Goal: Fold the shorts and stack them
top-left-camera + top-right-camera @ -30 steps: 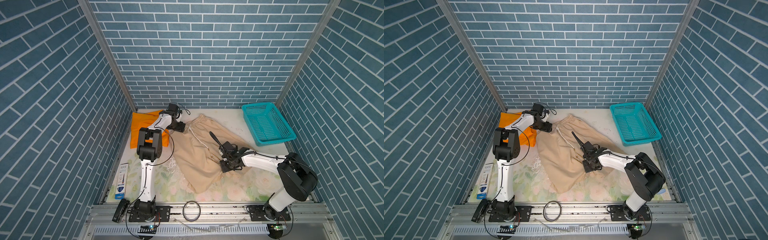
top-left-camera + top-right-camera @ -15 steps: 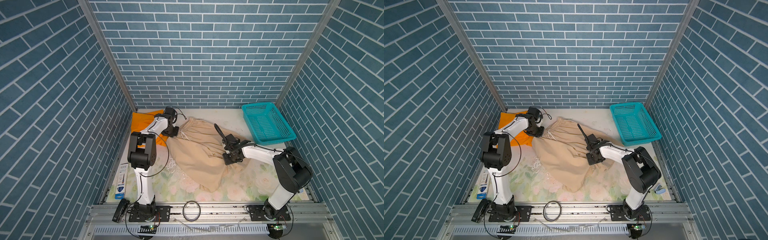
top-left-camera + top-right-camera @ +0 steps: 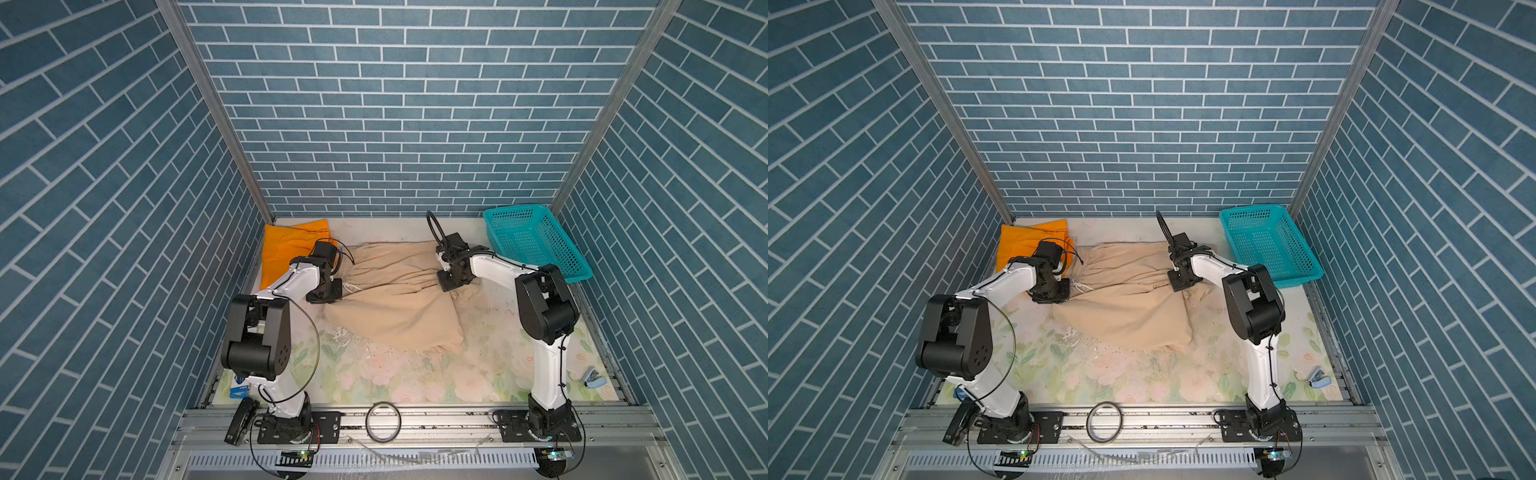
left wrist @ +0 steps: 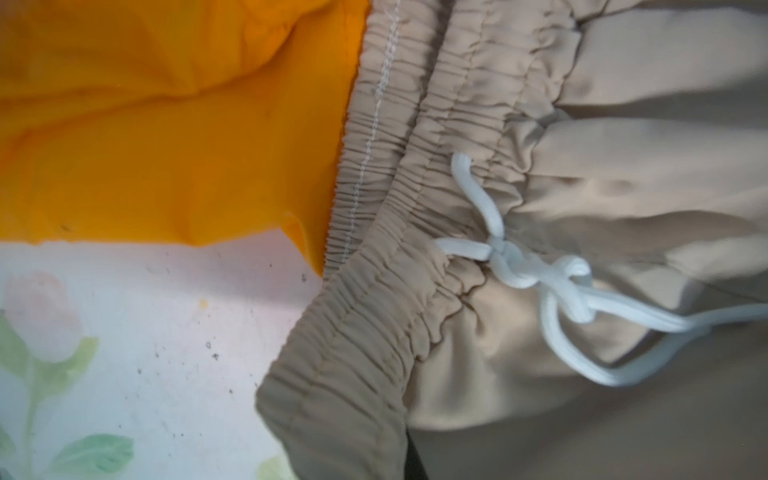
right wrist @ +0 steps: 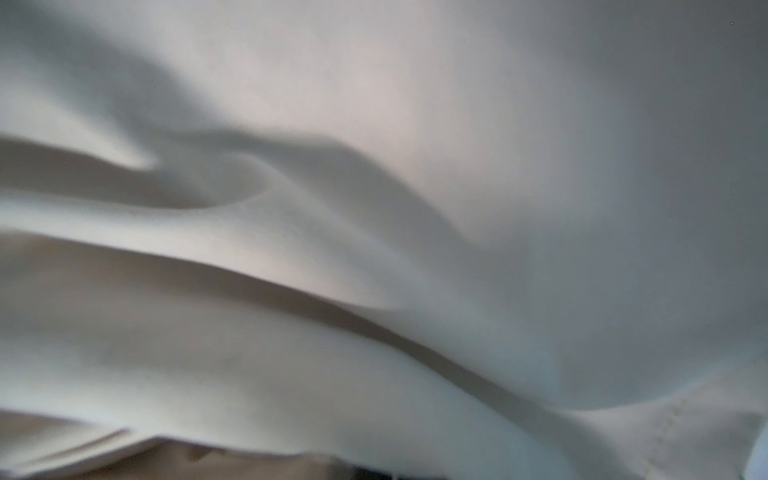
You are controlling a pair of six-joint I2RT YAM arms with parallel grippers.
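The beige shorts point(image 3: 395, 299) lie in the middle of the far half of the surface point(image 3: 395, 378). Their long axis goes from left to right. The waistband point(image 4: 395, 291) points to the left and the legs point to the right and to the front. The cloth is smooth and thin, with long soft folds between the 2 grippers, and its near edge is rounded and puffy. The waistband is gathered in small elastic ribs, and a white drawstring point(image 4: 540, 282) is tied there in a knot.

The left gripper point(image 3: 328, 291) is down at the waistband end, and the right gripper point(image 3: 453, 280) is down on the cloth at the far right end. The left jaws are nearly closed, and the right jaws are clenched.

The orange shorts point(image 3: 286, 245) lie flat in the far left corner, with the long axis along the left wall. In the left wrist view the beige waistband touches their edge. A teal basket point(image 3: 536, 245) with many small holes stands in the far right corner.
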